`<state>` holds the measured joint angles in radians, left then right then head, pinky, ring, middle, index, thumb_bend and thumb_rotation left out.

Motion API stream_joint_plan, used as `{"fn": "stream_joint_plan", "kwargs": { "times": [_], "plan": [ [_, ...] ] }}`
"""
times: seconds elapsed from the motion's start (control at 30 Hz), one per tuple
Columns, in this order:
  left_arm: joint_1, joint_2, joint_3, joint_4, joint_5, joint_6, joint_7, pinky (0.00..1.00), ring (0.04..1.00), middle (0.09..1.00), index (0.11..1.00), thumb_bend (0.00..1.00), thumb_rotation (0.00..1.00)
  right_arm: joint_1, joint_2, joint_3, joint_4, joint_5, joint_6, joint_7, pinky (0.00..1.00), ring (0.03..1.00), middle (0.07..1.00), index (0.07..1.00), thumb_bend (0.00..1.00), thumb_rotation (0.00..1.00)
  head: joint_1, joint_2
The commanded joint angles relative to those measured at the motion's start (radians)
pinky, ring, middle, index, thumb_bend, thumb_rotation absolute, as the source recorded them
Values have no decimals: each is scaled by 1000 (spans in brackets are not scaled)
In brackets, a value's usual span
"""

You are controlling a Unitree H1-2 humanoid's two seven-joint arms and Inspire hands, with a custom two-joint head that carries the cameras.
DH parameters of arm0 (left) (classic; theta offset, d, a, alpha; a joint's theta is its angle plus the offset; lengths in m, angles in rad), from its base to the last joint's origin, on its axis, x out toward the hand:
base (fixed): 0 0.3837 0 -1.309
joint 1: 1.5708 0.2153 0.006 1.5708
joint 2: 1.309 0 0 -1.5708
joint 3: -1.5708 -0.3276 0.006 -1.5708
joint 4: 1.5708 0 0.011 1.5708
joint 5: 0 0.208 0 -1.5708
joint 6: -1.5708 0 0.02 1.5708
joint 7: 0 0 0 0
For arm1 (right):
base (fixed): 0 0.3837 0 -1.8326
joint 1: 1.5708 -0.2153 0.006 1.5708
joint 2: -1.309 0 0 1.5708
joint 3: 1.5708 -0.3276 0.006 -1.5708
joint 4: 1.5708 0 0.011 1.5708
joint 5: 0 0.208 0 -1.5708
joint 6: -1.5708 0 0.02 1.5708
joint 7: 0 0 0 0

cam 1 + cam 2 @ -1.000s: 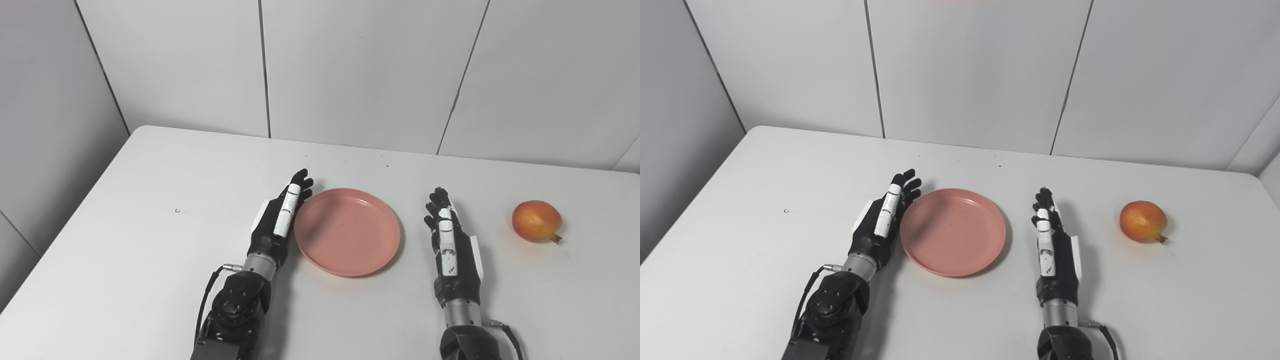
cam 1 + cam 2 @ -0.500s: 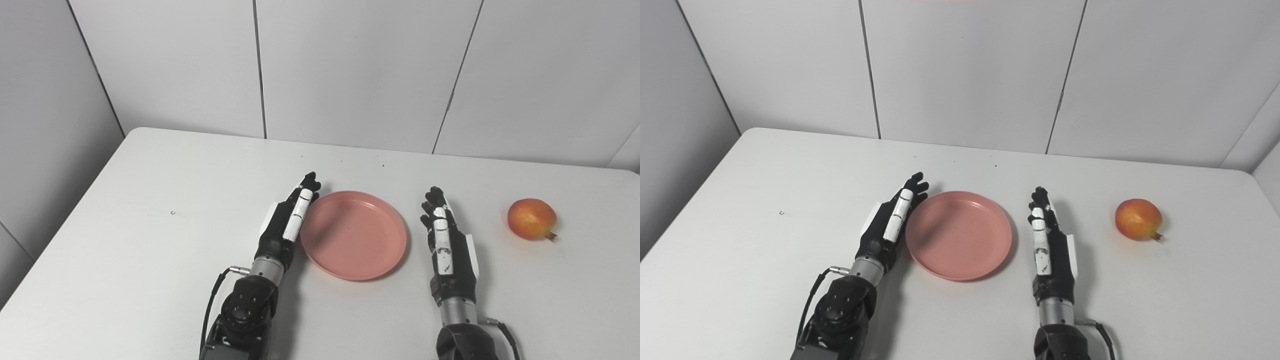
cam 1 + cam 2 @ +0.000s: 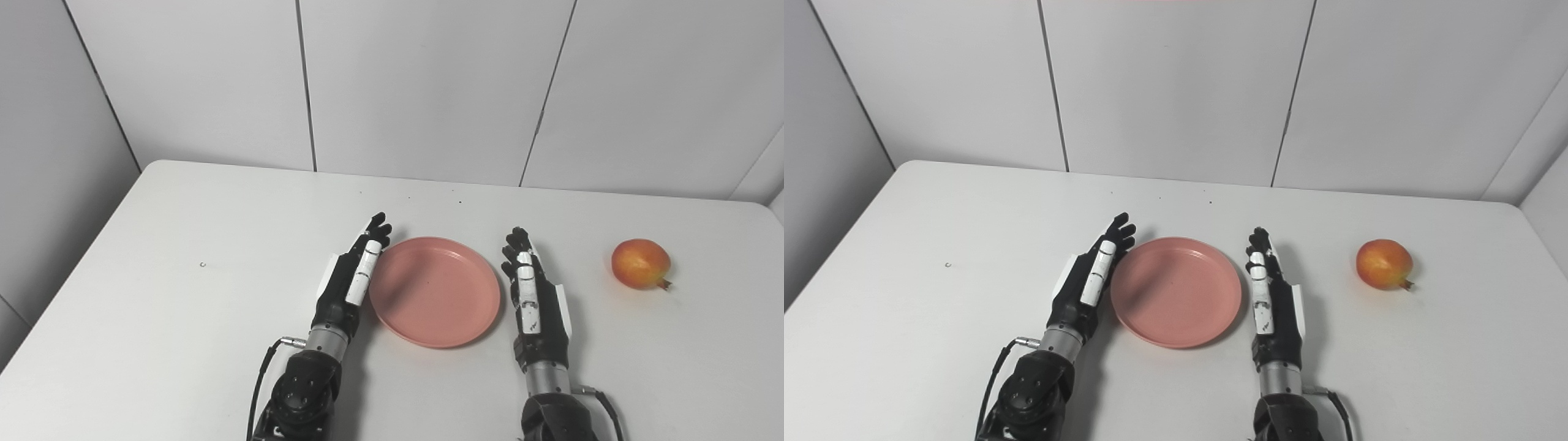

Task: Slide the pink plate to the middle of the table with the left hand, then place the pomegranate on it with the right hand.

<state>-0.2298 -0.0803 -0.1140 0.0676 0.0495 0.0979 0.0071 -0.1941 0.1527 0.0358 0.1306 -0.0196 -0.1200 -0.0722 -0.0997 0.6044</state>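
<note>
The round, shallow pink plastic plate point(image 3: 435, 291) lies flat near the middle of the white table point(image 3: 153, 318). The black-and-white left hand point(image 3: 351, 282) stands on edge with straight fingers against the plate's left rim, gripping nothing. The black-and-white right hand point(image 3: 531, 299) rests just beside the right rim, fingers extended and empty; whether it touches the rim I cannot tell. The red-yellow round pomegranate point(image 3: 640, 264) sits on the table well to the right, apart from both hands. The slide looks about finished. Next, the right hand must reach right, close around the fruit, and carry it onto the plate. No brand, label or writing is readable.
</note>
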Motion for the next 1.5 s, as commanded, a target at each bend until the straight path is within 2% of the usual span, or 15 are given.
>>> {"fn": "stream_joint_plan", "kwargs": {
  "times": [0.0, 0.2, 0.37, 0.5, 0.77, 1.03, 1.23, 1.33, 1.47],
  "plan": [
    [-12, -11, -12, -12, 3, -49, -9, 936, 934, 934, 923, 593, 1000, -31, 10, 2, -15, -1, -40, -3, 959, 941, 935, 923, 570, 959, 2, 1],
    [-8, -10, -26, -14, 11, -40, -13, 917, 923, 926, 911, 609, 1000, -32, 8, 5, -12, -2, -47, -5, 949, 940, 937, 925, 565, 962, -2, 2],
    [-6, -9, -34, -16, 5, -44, -17, 890, 903, 908, 890, 575, 1000, -33, 8, 3, -12, 8, -44, -1, 937, 938, 938, 927, 558, 945, -5, 3],
    [-12, -5, -34, -5, 14, -46, -14, 915, 922, 922, 904, 582, 1000, -35, 7, 2, -13, 5, -41, -5, 936, 936, 937, 924, 550, 940, -2, 3],
    [-49, 9, -8, 84, 33, -95, 8, 956, 950, 952, 935, 576, 1000, -32, 1, 1, -24, -3, -32, -5, 955, 947, 943, 926, 552, 951, -1, 4],
    [-61, 9, 14, 114, 32, -127, 15, 956, 950, 952, 939, 572, 1000, -32, 1, 0, -34, -11, -33, -11, 980, 950, 941, 926, 549, 939, -16, 3],
    [-64, 8, 17, 133, 46, -164, 26, 958, 953, 953, 942, 555, 1000, -38, -9, -16, -26, -54, -66, -53, 957, 930, 923, 917, 547, 966, -21, 5],
    [-63, 4, 20, 133, 43, -164, 23, 966, 958, 954, 941, 570, 1000, -40, -17, -32, -35, -62, -68, -71, 940, 924, 919, 911, 550, 940, -27, 7],
    [-59, 2, 20, 127, 48, -162, 20, 966, 958, 952, 938, 570, 1000, -47, -46, -37, -51, -186, -64, -145, 913, 922, 911, 902, 573, 951, -36, 6]
  ]
}}
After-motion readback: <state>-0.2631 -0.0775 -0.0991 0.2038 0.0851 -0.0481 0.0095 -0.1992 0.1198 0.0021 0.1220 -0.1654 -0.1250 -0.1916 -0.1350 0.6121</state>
